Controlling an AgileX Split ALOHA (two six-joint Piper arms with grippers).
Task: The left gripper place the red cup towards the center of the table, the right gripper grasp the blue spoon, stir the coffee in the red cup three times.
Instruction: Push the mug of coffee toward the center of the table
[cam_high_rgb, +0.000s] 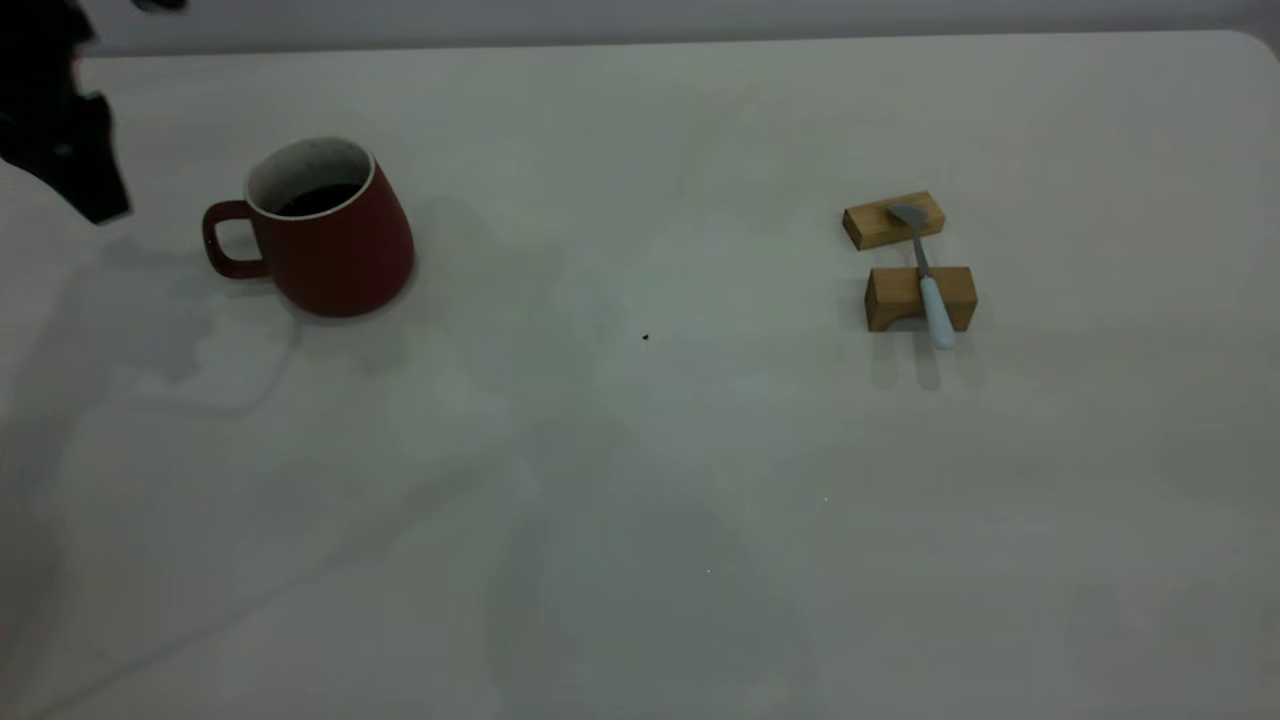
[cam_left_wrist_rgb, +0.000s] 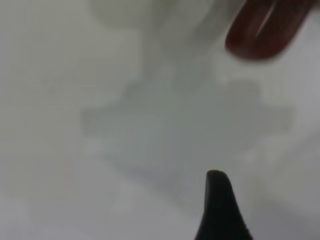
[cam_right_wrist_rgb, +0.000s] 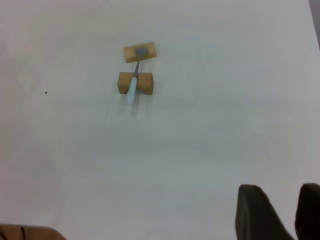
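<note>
The red cup (cam_high_rgb: 330, 240) stands upright at the table's (cam_high_rgb: 640, 520) far left, with dark coffee (cam_high_rgb: 318, 198) in it and its handle toward my left gripper (cam_high_rgb: 85, 170). That gripper hovers left of the cup without touching it. The left wrist view shows one black finger (cam_left_wrist_rgb: 220, 205) and a blurred part of the red cup (cam_left_wrist_rgb: 265, 30) ahead; the jaws look open. The blue spoon (cam_high_rgb: 930, 290) lies across two wooden blocks at the right. My right gripper (cam_right_wrist_rgb: 286, 192) hangs well back from the blue spoon (cam_right_wrist_rgb: 133, 87), fingers close together and holding nothing.
Two tan wooden blocks (cam_high_rgb: 893, 220) (cam_high_rgb: 900, 298) carry the spoon, bowl on the far one, handle over the near one. A small dark speck (cam_high_rgb: 645, 337) lies near the table's middle. The table's rounded corner is at the far right.
</note>
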